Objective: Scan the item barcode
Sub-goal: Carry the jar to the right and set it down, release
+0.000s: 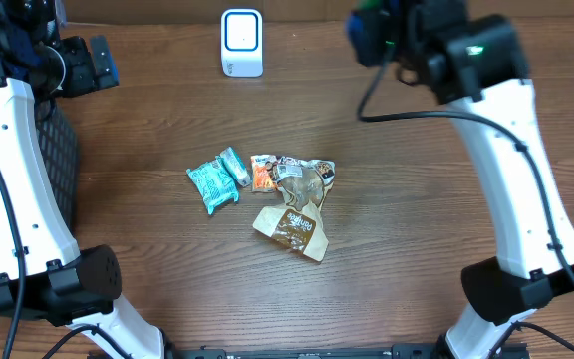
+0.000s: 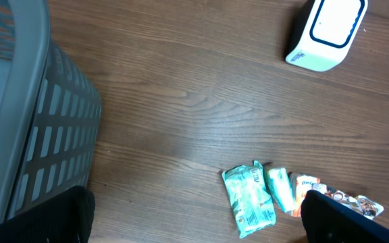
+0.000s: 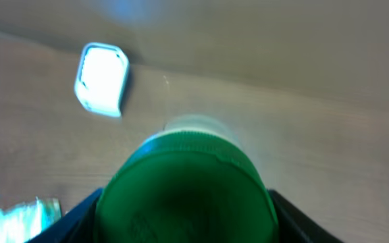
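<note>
**Q:** Which view shows what the others omit?

**A:** Only the right wrist view shows the green item plainly. It is blurred and sits between the dark fingers of the right gripper, which clasp it on both sides. The overhead view alone shows both arms and the scanner together. There the held item is off to the right of the scanner.

**Q:** Its orientation?

**A:** It is seen end-on. The rounded green end faces the wrist camera and the long axis runs away from the lens. The scanner lies up and left of it.

**Q:** The left gripper?

**A:** Spread wide, holding nothing, left of the scanner.

**Q:** Containers?

**A:** A grey basket stands far left of the scanner; its contents cannot be told. A teal packet, an orange packet and a brown bag lie on the table in front of the scanner.
</note>
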`<state>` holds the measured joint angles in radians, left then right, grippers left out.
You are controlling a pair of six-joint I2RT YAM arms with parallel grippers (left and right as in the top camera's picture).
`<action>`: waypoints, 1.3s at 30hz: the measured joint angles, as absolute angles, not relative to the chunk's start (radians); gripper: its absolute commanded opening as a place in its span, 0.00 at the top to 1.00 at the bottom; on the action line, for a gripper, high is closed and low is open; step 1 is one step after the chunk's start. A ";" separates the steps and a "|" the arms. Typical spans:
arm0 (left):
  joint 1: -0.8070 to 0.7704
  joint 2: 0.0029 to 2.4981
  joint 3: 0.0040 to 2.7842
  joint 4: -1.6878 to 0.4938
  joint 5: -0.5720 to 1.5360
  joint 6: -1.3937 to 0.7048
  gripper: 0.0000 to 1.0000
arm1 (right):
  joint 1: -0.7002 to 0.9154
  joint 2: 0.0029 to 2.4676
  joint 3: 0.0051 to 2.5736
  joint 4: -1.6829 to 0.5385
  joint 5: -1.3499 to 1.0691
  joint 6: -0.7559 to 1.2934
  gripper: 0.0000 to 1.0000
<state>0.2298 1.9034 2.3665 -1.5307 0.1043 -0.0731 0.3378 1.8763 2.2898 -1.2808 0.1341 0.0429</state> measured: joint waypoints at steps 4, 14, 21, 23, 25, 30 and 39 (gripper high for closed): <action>0.230 1.903 2.366 -1.530 0.104 -0.071 0.00 | 0.250 1.908 2.284 -1.461 0.060 0.081 0.78; 0.230 1.903 2.366 -1.530 0.104 -0.071 0.00 | 0.091 1.948 2.008 -1.440 -0.050 0.127 0.78; 0.230 1.903 2.366 -1.530 0.104 -0.071 0.00 | 0.031 1.954 1.784 -1.330 -0.064 0.139 0.80; 0.230 1.903 2.366 -1.530 0.104 -0.071 0.00 | 0.013 1.955 1.744 -1.299 -0.062 0.141 0.81; 0.230 1.903 2.366 -1.530 0.104 -0.071 0.00 | -0.006 1.955 1.720 -1.273 -0.047 0.144 0.82; 0.230 1.903 2.366 -1.531 0.104 -0.071 0.00 | -0.047 1.955 1.694 -1.227 -0.001 0.146 0.82; 0.230 1.903 2.366 -1.530 0.104 -0.071 0.00 | -0.064 1.956 1.635 -1.171 0.030 0.146 0.81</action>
